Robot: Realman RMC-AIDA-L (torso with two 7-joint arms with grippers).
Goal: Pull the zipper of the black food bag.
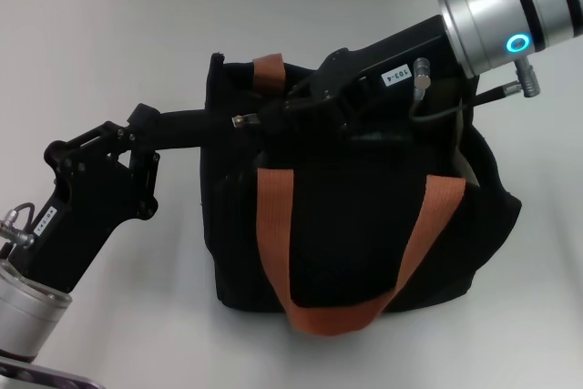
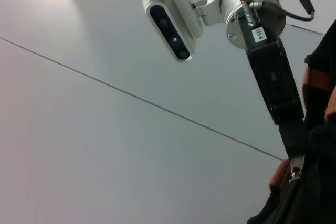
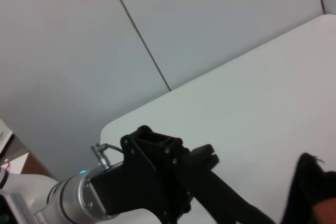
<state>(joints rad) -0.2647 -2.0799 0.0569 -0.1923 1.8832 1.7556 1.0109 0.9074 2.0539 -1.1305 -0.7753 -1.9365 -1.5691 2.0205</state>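
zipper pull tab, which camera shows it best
The left wrist view: the silver zipper hangs just under the right gripper at the black food bag top. In the head view both arms crowd the bag's top and it shows only small between the gripper tips. The right wrist view shows only a bag corner.

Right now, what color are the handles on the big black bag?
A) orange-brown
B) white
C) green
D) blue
A: the black food bag has orange-brown webbing handles, one looping down its front side in the head view.
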